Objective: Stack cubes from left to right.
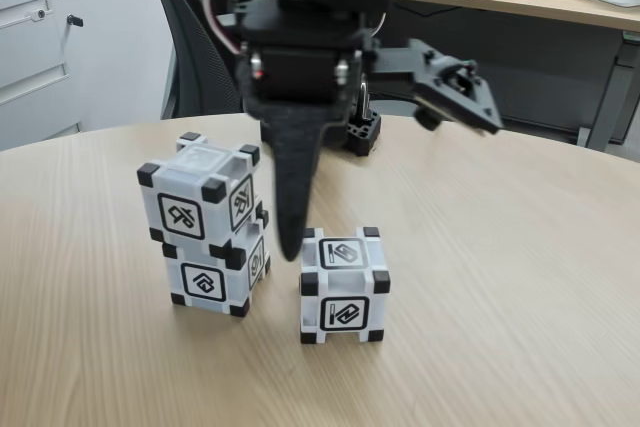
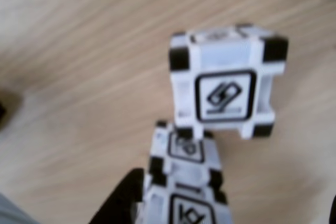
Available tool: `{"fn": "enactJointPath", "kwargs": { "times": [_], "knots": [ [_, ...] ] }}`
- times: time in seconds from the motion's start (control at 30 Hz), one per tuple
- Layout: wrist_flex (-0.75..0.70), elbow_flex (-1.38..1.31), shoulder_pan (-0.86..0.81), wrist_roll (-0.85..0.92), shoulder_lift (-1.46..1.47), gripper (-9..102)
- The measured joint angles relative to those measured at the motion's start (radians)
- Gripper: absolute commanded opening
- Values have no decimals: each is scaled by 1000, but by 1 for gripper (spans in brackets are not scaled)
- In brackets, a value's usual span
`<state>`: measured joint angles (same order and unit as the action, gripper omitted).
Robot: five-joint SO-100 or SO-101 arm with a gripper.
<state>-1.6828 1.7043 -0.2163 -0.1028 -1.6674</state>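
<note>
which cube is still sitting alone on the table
The right cube in the fixed view. It stands by itself on the table, while the other two form a stack to its left.

Soft, even room light fills the fixed view, leaving faint shadows beside the cubes (image 1: 341,287) on the table (image 1: 500,277). The wrist view is blurred throughout, its colours washed out.
</note>
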Motion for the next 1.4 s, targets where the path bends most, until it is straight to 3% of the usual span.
{"fn": "enactJointPath", "kwargs": {
  "times": [0.27, 1.23, 1.4],
  "knots": [
    [0, 0, 91, -35, 20, 39],
    [80, -5, 86, -23, 287, 40],
    [83, -6, 86, -23, 327, 31]
  ]
}}
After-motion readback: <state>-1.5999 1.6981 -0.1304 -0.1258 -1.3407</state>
